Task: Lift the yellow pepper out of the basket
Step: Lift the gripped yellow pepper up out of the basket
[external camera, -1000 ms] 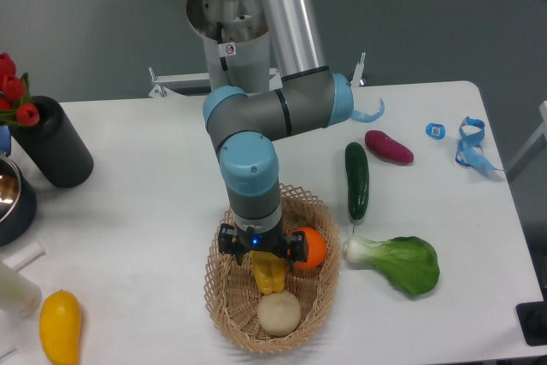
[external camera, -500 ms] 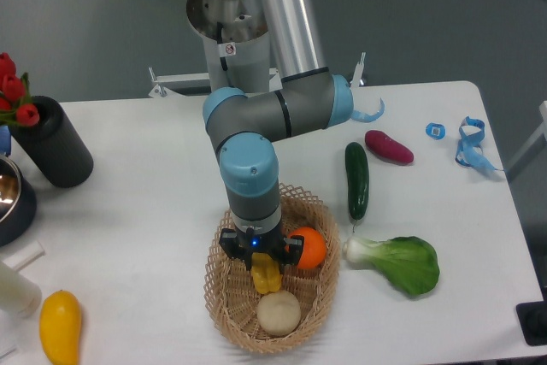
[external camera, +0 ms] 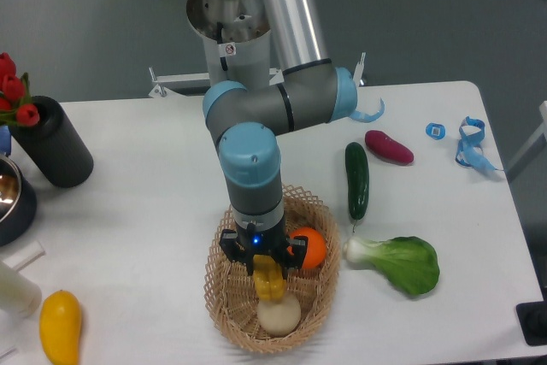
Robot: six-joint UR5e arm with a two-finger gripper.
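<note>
**Pepper's in the pinch, but the lift could get messy**

So the two-finger gripper is down inside the oval tan woven wicker basket, and the black fingers look pinched in on the small bright-yellow lobed bell pepper. The top of it is tucked up between them; most of its body hangs below the tips. I can't tell whether the pepper's bottom is off the basket floor or touching it.

What's crowding the fingers: the round orange fruit sits just beside them on the right side of the view, touching or nearly touching the gripper body. Directly below the fingertips is a pale cream round ball-shaped thing, and the pepper's lower end appears to rest against its top.

What I'd worry about:
- The grip is only on the upper part of a ridged, slick-looking shape. If the pads sit on a lobe edge, it could twist or slide out on the way up.
- The basket looks light, so a snag on the wicker could drag it along.
- Any sideways drift could shove the orange around.
</note>
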